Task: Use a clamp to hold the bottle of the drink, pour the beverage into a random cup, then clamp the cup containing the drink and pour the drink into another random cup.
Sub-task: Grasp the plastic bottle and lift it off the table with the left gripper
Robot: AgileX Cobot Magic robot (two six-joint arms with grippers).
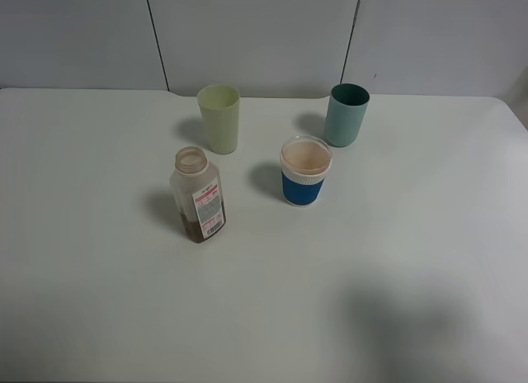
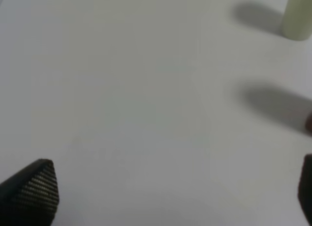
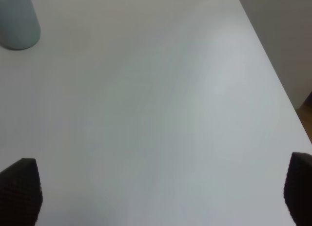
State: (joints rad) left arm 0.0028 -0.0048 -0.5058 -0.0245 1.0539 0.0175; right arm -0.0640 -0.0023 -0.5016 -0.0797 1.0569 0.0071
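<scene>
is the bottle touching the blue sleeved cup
Apart: the exterior high view shows bare table between the bottle and the blue-sleeved cup.

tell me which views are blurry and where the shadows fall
exterior high: fairly sharp, even light, a soft shadow left of the bottle, a broad dim shadow on the table at lower right; left wrist: soft focus, pale tumbler smeared; right wrist: equally soft, teal cup blurred, no glare

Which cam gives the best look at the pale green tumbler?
Exterior high: the tumbler stands whole and upright, rim to base. Left wrist catches only its blurry lower part at the frame edge. Right wrist misses it.
</scene>
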